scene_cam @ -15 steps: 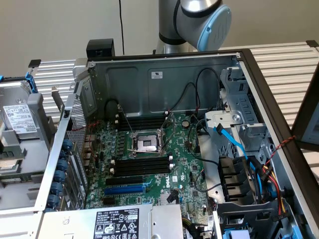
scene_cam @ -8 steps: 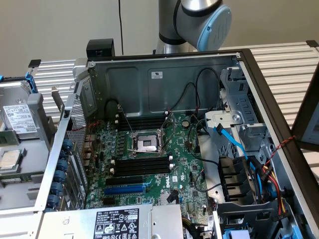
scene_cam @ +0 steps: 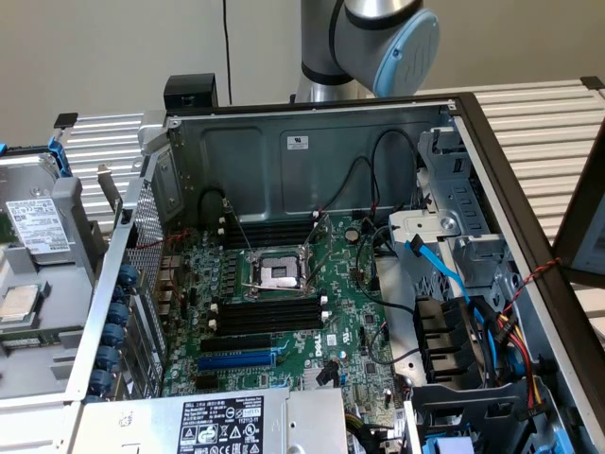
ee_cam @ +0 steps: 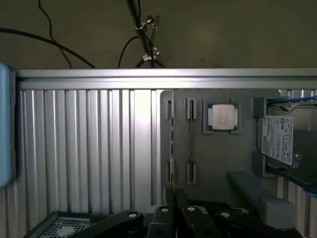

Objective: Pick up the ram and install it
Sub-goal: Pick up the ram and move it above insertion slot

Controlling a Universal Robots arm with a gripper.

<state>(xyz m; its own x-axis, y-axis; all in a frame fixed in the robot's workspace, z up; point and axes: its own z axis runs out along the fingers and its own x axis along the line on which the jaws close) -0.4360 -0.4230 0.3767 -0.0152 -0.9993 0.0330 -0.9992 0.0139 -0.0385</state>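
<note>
The end effector [ee_cam: 174, 198], matte black with round silver pivot pins, has its fingers drawn close together with a thin strip between them, above the ribbed aluminium worktop [ee_cam: 89, 148]. The ram [ee_cam: 190, 141] seems to be the thin strip held on edge above the smooth grey slotted holder [ee_cam: 223, 158] (edge-on, so its face cannot be made out), just beside a square metal-capped processor [ee_cam: 222, 117].

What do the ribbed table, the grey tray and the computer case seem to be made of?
Table: probably aluminium, bare silvery ribbed profiles with a soft sheen.
Tray: likely plastic, matte uniform grey with moulded pockets.
Case: sheet steel by its look, dull grey, folded edges and a perforated side.
</note>
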